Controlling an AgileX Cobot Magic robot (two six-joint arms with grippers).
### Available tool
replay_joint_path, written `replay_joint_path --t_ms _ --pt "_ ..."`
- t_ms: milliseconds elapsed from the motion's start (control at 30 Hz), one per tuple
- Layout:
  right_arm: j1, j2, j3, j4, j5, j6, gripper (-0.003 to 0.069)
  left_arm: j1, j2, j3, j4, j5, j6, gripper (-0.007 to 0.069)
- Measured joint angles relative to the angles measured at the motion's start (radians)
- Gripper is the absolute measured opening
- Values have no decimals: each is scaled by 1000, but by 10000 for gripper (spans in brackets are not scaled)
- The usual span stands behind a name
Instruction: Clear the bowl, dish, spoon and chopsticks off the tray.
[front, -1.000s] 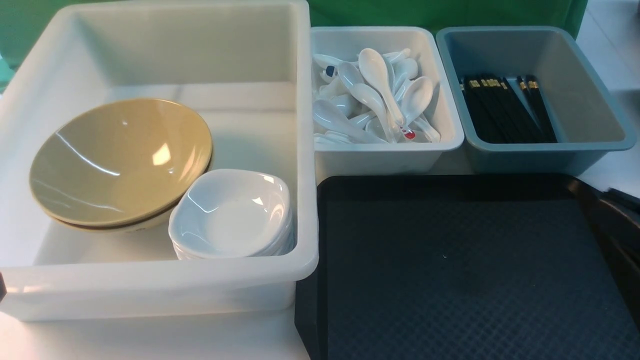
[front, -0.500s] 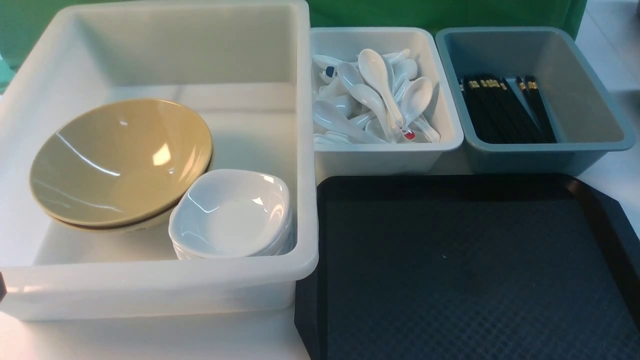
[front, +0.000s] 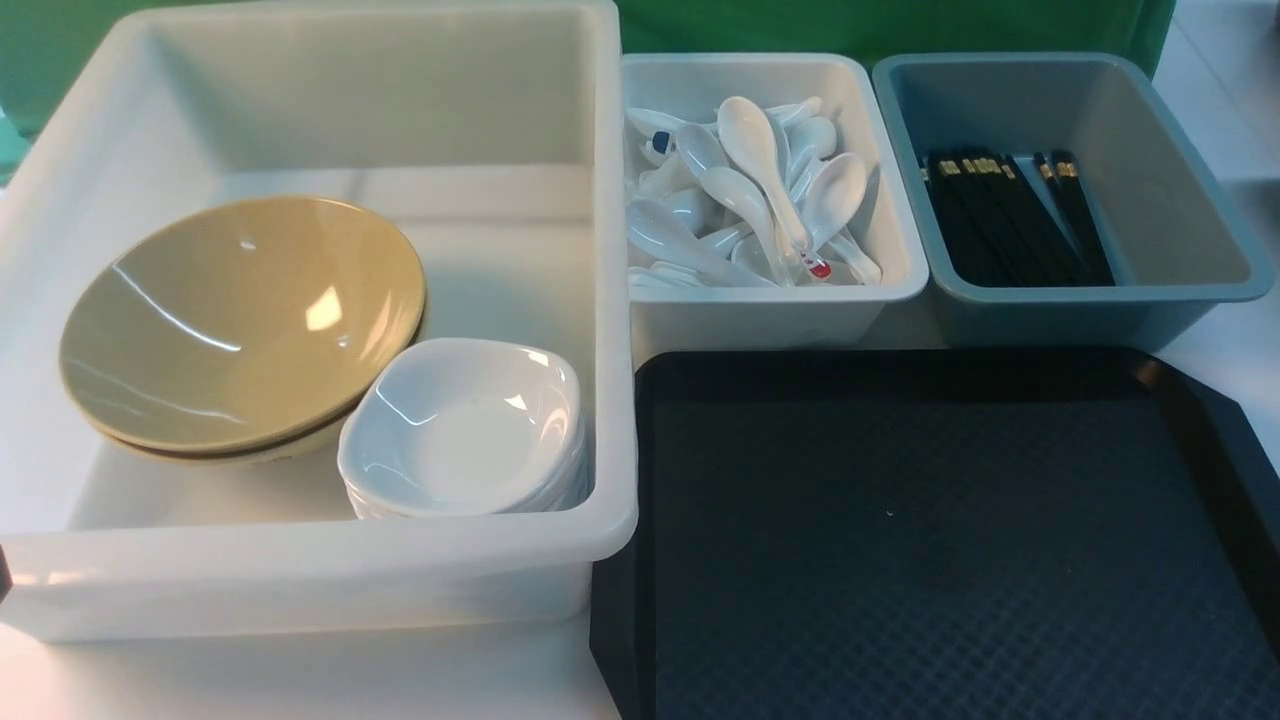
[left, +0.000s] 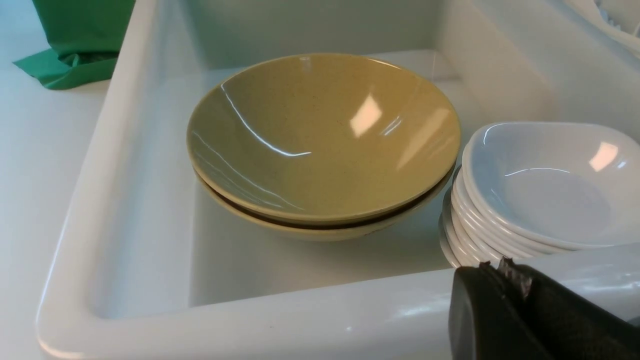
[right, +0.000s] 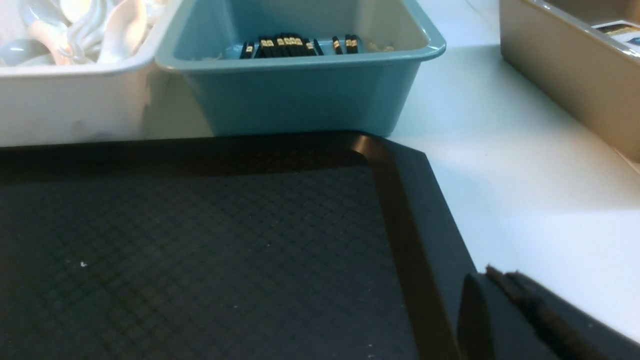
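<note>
The black tray (front: 900, 520) lies bare at the front right, also filling the right wrist view (right: 200, 240). Two stacked tan bowls (front: 240, 320) sit in the large white tub, next to a stack of white dishes (front: 465, 425). White spoons (front: 760, 160) are piled in the small white tub. Black chopsticks (front: 1010, 220) lie in the grey-blue tub. My left gripper (left: 500, 265) is shut and empty, just outside the tub's near wall by the dishes (left: 550, 185). My right gripper (right: 495, 274) is shut and empty at the tray's right rim. Only the tip of my left gripper shows in the front view, at its left edge.
The large white tub (front: 300, 560) stands left of the tray. The small white tub (front: 770, 300) and the grey-blue tub (front: 1100, 305) stand behind it. A tan box (right: 565, 70) sits on the white table further right. Green cloth (left: 75, 45) hangs behind.
The dark right arm at the front view's right edge a second ago has drawn back out of that view. Nothing else has moved.
</note>
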Motion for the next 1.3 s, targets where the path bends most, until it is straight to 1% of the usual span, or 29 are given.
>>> replay_joint_path --t_ms 667,767,867,900,933,1000,1033,1100,1167,1300 --pt "0 0 0 0 0 0 42 0 0 1 -1 0 0 -14" --pt "0 0 0 0 0 0 44 5 -6 33 -29 -63 0 -14" --pt "0 0 0 0 0 0 47 42 -38 123 -52 -204 8 -14" --pt "0 0 0 0 0 0 48 75 -72 188 -65 -302 24 -14" --pt "0 0 0 0 0 0 49 80 -76 208 -70 -330 29 -14" --pt "0 0 0 0 0 0 52 147 -127 307 -106 -461 53 -14" --pt "0 0 0 0 0 0 56 185 -151 357 -134 -495 57 -14" --pt "0 0 0 0 0 0 59 237 -184 413 -176 -516 68 -14" --pt "0 0 0 0 0 0 60 272 -190 443 -204 -493 71 -14" --pt "0 0 0 0 0 0 62 288 -192 450 -203 -411 86 -14"
